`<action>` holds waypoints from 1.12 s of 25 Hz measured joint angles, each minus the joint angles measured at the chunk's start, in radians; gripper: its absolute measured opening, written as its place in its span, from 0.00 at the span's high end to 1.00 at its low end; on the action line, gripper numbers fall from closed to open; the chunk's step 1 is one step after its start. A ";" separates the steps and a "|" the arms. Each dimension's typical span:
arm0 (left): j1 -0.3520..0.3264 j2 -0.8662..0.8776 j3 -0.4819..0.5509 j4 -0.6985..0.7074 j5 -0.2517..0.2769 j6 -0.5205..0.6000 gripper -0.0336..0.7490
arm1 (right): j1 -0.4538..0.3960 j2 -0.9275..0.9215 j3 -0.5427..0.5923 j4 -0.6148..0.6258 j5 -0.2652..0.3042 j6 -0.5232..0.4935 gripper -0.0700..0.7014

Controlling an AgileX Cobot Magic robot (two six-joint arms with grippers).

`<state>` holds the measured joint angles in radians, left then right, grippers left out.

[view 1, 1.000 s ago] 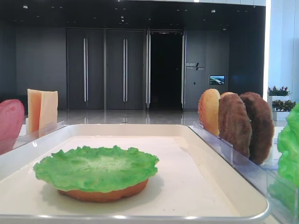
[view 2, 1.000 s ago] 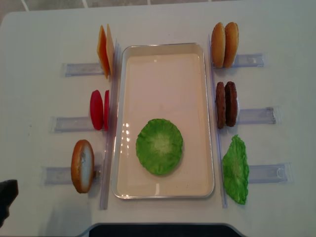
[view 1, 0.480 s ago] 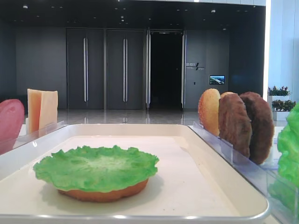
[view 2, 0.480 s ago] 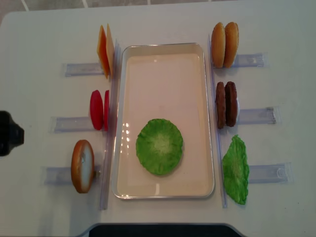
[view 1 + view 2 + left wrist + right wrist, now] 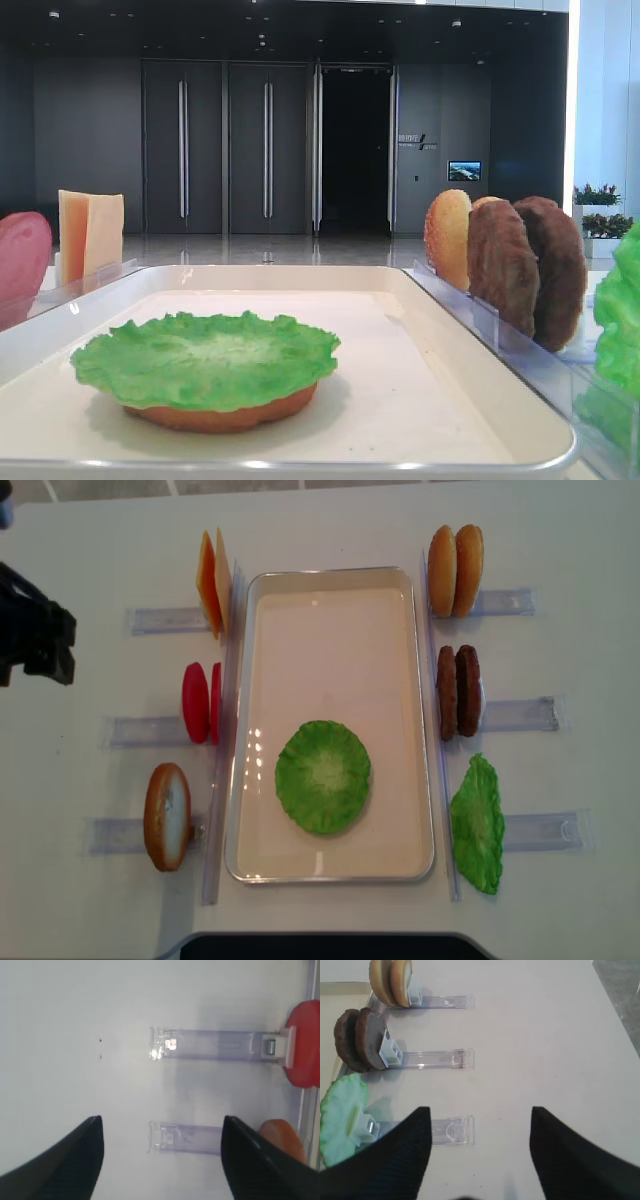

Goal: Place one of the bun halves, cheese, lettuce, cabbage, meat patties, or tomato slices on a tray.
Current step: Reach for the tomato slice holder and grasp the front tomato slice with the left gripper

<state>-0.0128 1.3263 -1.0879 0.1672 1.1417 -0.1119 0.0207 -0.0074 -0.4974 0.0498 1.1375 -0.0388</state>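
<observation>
The white tray (image 5: 330, 585) lies mid-table. On it a lettuce (image 5: 322, 776) leaf covers a flat bun half (image 5: 220, 412). Left of the tray, cheese (image 5: 212, 583), tomato slices (image 5: 200, 702) and a bun half (image 5: 167, 816) stand in holders. To its right stand two bun halves (image 5: 455, 570), meat patties (image 5: 458, 691) and another lettuce leaf (image 5: 477, 823). Cabbage is out of view. My left gripper (image 5: 161, 1120) is open and empty over bare table, left of the tomato holder. Beside the right holders, my right gripper (image 5: 479, 1110) is also open and empty.
Clear plastic holders (image 5: 160, 620) stick out from both sides of the tray. The left arm's dark body (image 5: 35, 640) hangs at the far left edge. Bare white table (image 5: 560, 540) surrounds the rows.
The left arm has travelled from the near left corner up the left edge, level with the gap between cheese and tomato. The food and tray have not moved.
</observation>
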 joint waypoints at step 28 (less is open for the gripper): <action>-0.256 0.147 -0.041 0.009 -0.056 -0.271 0.25 | 0.000 0.000 0.000 0.008 0.000 0.000 0.34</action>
<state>-0.2686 1.4737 -1.1285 0.1758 1.0856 -0.3831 0.0207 -0.0074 -0.4974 0.0574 1.1375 -0.0388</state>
